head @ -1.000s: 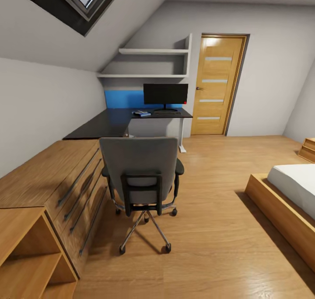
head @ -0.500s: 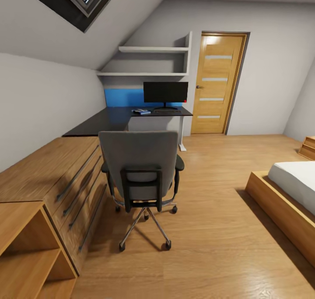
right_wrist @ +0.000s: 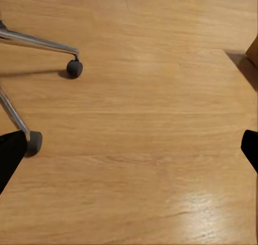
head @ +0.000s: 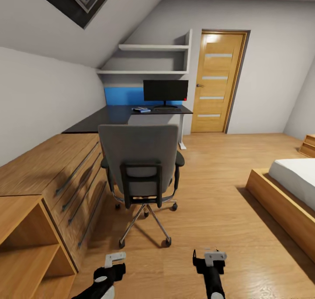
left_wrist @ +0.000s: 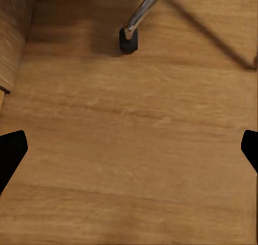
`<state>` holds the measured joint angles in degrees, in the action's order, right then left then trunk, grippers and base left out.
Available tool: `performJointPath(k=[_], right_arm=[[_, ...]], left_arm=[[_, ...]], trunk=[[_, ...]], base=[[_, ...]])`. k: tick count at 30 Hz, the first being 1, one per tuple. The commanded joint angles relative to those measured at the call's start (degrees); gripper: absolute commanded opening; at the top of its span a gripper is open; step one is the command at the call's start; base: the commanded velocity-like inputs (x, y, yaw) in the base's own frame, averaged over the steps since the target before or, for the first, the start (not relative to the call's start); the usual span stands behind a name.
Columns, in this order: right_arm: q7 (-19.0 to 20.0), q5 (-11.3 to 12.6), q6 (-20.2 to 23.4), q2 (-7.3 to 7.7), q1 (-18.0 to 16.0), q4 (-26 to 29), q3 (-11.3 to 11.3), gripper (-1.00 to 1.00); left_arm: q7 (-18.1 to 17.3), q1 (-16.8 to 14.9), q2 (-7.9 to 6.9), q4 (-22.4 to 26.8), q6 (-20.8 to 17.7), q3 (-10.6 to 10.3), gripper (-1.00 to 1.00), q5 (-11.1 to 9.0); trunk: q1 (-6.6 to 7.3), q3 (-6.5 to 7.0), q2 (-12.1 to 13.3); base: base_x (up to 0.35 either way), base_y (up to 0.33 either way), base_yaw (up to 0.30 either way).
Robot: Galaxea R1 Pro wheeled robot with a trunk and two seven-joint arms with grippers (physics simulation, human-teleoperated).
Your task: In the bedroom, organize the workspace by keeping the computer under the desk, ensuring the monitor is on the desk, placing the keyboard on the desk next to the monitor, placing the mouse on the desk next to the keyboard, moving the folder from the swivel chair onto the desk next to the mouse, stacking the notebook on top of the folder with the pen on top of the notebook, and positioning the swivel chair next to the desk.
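Currently the step in hand appears to be the approach to the swivel chair [head: 140,168], which stands on the wooden floor [head: 218,229] with its tall grey padded back toward the camera, beside the light wooden dresser [head: 52,176] and well short of the counter [head: 113,115]. Its seat surface is hidden behind the backrest, so whether the folder lies there cannot be told. The chair has dark round armrests and a polished metal star base on black castors; one castor [left_wrist: 128,41] shows in the left wrist view. The monitor [head: 165,91], flat and black-fronted, stands on the glossy black counter with the slim keyboard [head: 166,109] just in front of it and a small blue-and-white object [head: 141,110] near the keyboard. Both the left gripper [head: 114,259] and the right gripper [head: 210,256] hang low over the floor, fingers spread wide, holding nothing. The next move probably calls for passing around the chair to reach its seat.
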<state>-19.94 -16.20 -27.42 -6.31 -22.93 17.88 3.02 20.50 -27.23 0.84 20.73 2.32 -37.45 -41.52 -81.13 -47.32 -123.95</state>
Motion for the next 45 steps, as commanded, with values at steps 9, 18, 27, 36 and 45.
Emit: performJointPath(k=[9, 18, 27, 36, 45], right_arm=[[0.18, 5.25, 16.60, -0.03, -12.53, -0.26, 0.82, 1.00], [0.37, 10.55, 23.46, -0.28, -14.87, 0.33, 0.95, 1.00], [0.58, 11.78, 20.88, -1.12, -15.03, -0.17, 0.90, 1.00], [1.35, 11.82, 20.21, -2.08, -14.96, -0.76, 0.92, 1.00], [1.45, 11.73, 18.92, -3.47, -14.95, -0.84, 0.70, 1.00]], left_arm=[[-0.23, -10.28, -1.08, 0.06, -9.78, 8.17, 1.00, -1.52], [-0.57, -12.51, -2.29, 1.60, -10.77, 13.59, 1.00, -1.93], [-0.55, -12.66, -3.08, -2.00, -10.68, 13.90, 1.00, -1.85], [-0.63, -12.67, -2.64, -3.49, -10.23, 12.52, 1.00, -1.88], [-1.20, -12.67, 1.04, -4.56, -3.71, 11.31, 1.00, -1.91]], trunk=[[-1.97, -1.69, -3.65], [-3.95, -3.30, -7.26], [-5.93, -4.92, -10.87], [-7.90, -6.54, -14.48], [-9.88, -8.15, -18.09]], base=[[0.000, 0.000, 0.000], [0.000, 0.000, 0.000], [0.000, 0.000, 0.000], [0.000, 0.000, 0.000], [0.000, 0.000, 0.027]])
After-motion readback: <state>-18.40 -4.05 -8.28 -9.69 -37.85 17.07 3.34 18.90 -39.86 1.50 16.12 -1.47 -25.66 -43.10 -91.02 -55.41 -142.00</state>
